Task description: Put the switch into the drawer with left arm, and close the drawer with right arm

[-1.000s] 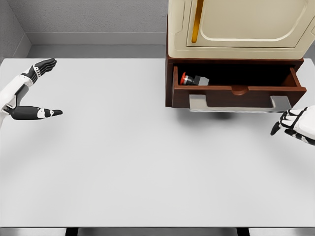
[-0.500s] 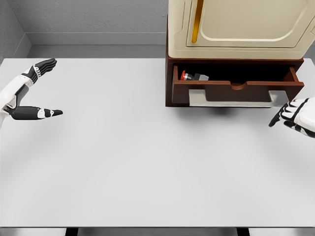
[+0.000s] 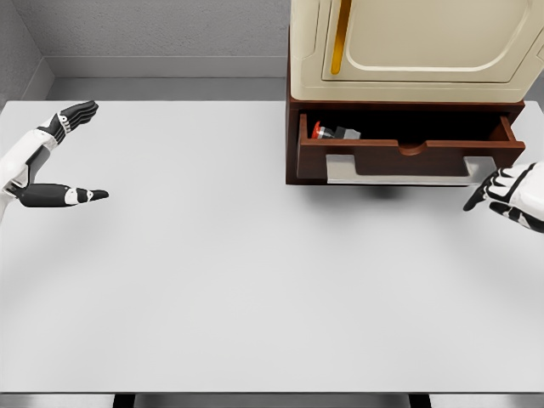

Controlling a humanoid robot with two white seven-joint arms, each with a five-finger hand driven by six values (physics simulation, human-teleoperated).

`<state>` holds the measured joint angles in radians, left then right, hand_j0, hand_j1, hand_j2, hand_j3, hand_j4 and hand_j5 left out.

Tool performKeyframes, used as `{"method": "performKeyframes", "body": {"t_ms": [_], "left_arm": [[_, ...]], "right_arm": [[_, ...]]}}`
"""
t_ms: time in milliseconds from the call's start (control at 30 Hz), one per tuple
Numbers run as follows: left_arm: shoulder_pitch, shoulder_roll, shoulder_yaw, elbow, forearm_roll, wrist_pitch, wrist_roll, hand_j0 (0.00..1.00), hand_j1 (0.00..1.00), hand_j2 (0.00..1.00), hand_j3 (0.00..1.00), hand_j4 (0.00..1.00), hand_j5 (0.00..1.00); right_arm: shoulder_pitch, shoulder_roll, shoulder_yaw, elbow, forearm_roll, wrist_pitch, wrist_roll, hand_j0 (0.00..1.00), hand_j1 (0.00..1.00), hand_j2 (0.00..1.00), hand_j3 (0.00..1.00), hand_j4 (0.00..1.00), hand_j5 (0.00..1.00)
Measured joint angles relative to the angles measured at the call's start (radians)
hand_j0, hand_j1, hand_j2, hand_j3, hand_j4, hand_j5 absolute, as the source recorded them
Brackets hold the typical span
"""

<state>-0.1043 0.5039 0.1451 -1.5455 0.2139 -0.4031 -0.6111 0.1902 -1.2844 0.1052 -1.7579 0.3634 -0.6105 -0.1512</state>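
Now the right hand (image 3: 508,198) hovers, fingers relaxed and empty, just off the drawer (image 3: 408,156) front's right end. Drawer partly open, red-buttoned switch (image 3: 333,132) lying inside at left. Closing step: push the front inward. Left hand (image 3: 53,161) waits spread, far left over the desk (image 3: 238,280).

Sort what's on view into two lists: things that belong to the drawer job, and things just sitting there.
Belongs to the job:
- switch, lying inside the drawer
- drawer, partly open
- right robot hand, open, in front of the drawer's right end
- left robot hand, open, at the far left

Just there:
- cream cabinet above the drawer
- table
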Motion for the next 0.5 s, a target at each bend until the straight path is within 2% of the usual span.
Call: {"method": "performKeyframes", "body": {"t_ms": [67,300,500], "left_arm": [[0.0,0.0,0.0,0.0,0.0,0.0,0.0,1.0,1.0,1.0,1.0,1.0,1.0],[0.0,0.0,0.0,0.0,0.0,0.0,0.0,1.0,1.0,1.0,1.0,1.0,1.0],[0.0,0.0,0.0,0.0,0.0,0.0,0.0,1.0,1.0,1.0,1.0,1.0,1.0]], "right_arm": [[0.008,-0.008,0.005,0.006,-0.022,-0.002,-0.002,0.54,0.54,0.54,0.54,0.54,0.54],[0.029,-0.013,0.016,0.097,0.005,0.0,0.003,0.54,0.54,0.54,0.54,0.54,0.54],[0.04,0.014,0.033,0.124,0.011,0.0,0.006,0.53,0.53,0.53,0.53,0.53,0.53]]}}
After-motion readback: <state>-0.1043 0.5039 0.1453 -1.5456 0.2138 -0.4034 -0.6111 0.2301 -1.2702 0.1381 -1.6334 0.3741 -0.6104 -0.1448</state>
